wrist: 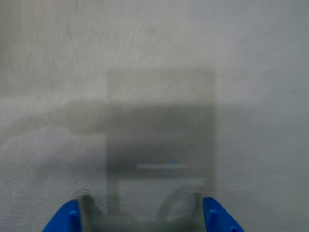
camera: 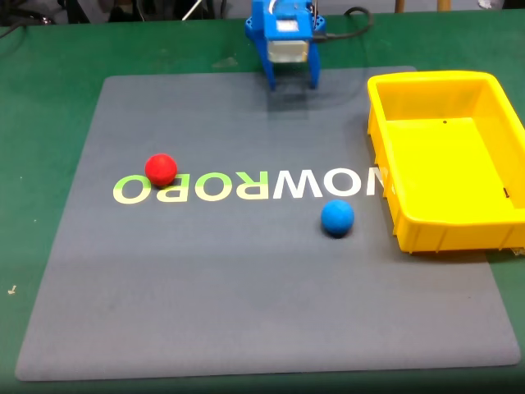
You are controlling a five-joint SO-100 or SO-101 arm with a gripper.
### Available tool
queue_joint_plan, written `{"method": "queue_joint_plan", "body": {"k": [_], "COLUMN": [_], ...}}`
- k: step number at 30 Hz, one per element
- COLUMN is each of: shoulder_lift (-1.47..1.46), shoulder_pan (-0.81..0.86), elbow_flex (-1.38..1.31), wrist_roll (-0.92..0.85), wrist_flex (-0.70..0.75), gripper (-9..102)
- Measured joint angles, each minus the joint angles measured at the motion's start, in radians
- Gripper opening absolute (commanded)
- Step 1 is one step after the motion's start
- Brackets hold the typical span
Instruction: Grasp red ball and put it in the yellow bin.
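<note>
Two balls are seen in the fixed view on the grey mat: the red ball near its left edge, the blue ball just beside the yellow bin at its right edge. At the mat's far edge the arm is folded low. In the wrist view, blurred mat is met between blue fingertips of the gripper, spread apart and holding nothing.

In the fixed view the blue arm at the bench's far edge is cut off by the top of the picture, so just its lower part shows, and its pincer is seen to be parted. The yellow bin at the right edge of the grey mat is clipped by the picture's right side, hiding its near right corner. The wrist view is blurred to grey haze; two blue fingertips poke in, cut off by the bottom edge.
</note>
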Motion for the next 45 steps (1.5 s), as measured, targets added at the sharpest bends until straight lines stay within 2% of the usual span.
{"method": "queue_joint_plan", "body": {"k": [5,12,19,35,45], "shoulder_lift": [-0.241,-0.765,-1.155,-1.687,-1.894], "shoulder_pan": [0.133,0.333,0.377,0.396,0.410], "elbow_flex": [-0.181,-0.405,-0.572,-1.023,-1.224], "wrist_roll": [-0.061,-0.123,-0.133,-0.118,-0.118], "wrist_flex": [-0.098,-0.439,-0.635,-0.667,-0.667], "gripper": [31,31,31,31,31]}}
